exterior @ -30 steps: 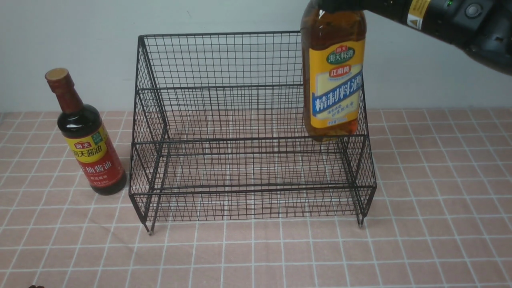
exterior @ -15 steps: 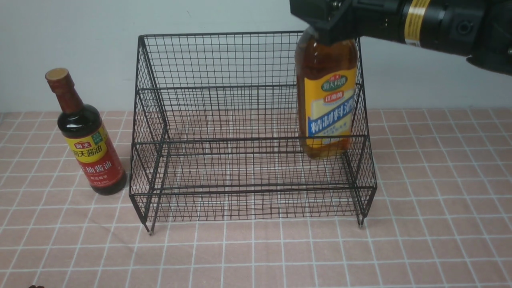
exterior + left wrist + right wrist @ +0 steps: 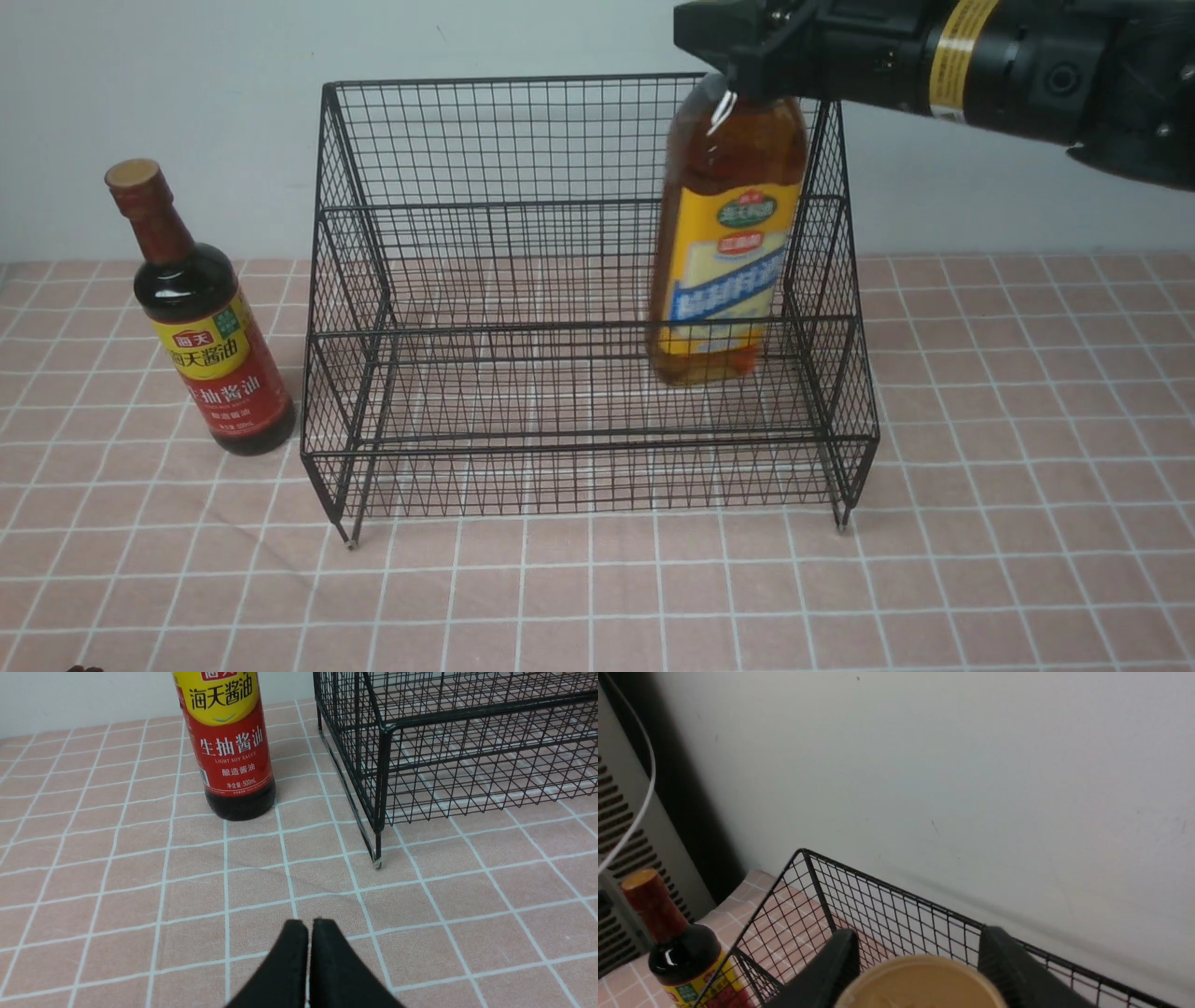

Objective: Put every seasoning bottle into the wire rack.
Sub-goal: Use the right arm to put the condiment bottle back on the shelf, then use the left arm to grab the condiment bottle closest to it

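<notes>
The amber seasoning bottle (image 3: 724, 252) with its yellow-blue label hangs tilted inside the right part of the black wire rack (image 3: 560, 327), over the lower step. My right gripper (image 3: 747, 56) is shut on its top. In the right wrist view the tan cap (image 3: 920, 982) sits between the two fingers of that gripper (image 3: 920, 938). The dark soy-sauce bottle (image 3: 210, 345) stands upright on the cloth left of the rack. The left wrist view shows that bottle (image 3: 229, 751) ahead of my left gripper (image 3: 309, 926), which is shut and empty above the cloth, beside the rack's corner (image 3: 383, 765).
A pink checked cloth (image 3: 597, 597) covers the table. A pale wall (image 3: 187, 93) stands right behind the rack. The right wrist view shows a grey vented unit (image 3: 616, 826) and a white cable (image 3: 647, 765) beyond the soy-sauce bottle (image 3: 677, 956).
My right gripper has carried the amber bottle down and to the left, from the rack's right edge into the rack, and the bottle now tilts. The soy-sauce bottle has not moved.
</notes>
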Action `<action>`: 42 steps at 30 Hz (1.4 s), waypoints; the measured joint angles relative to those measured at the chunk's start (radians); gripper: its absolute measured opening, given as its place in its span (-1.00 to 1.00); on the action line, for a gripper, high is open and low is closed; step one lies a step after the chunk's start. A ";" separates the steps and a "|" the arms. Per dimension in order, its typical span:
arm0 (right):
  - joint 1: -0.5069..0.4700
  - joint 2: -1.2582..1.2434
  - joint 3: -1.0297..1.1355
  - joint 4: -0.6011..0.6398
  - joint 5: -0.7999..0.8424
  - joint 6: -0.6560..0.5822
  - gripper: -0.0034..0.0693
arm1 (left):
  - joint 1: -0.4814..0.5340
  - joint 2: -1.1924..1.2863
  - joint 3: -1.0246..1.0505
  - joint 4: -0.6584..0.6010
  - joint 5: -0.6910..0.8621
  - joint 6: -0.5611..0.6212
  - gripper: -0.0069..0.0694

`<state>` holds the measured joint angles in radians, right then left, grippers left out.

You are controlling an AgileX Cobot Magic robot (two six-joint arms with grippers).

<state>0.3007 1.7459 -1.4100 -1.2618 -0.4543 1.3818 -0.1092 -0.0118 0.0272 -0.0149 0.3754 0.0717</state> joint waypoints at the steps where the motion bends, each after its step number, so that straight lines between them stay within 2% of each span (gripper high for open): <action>1: 0.000 0.010 0.000 0.012 -0.009 0.005 -0.05 | 0.000 0.000 0.000 0.000 0.000 0.000 -0.84; 8: 0.003 0.036 0.000 0.002 -0.017 0.012 -0.05 | 0.000 0.000 0.000 0.000 0.000 0.000 -0.84; 24: 0.005 0.039 0.001 -0.045 0.098 -0.012 -0.05 | 0.000 0.000 0.000 0.000 0.000 0.000 -0.84; 28: 0.005 0.038 -0.004 -0.030 0.074 -0.011 0.01 | 0.000 0.000 0.000 0.000 0.000 0.000 -0.84; 32: 0.005 0.013 -0.015 -0.015 0.055 -0.011 0.11 | 0.000 0.000 0.000 0.000 0.000 0.000 -0.84; 42: 0.005 -0.142 -0.015 -0.054 0.143 -0.012 0.12 | 0.000 0.000 0.000 0.000 0.000 0.000 -0.84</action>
<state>0.3059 1.6037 -1.4254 -1.3155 -0.3109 1.3694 -0.1092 -0.0118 0.0272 -0.0149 0.3754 0.0717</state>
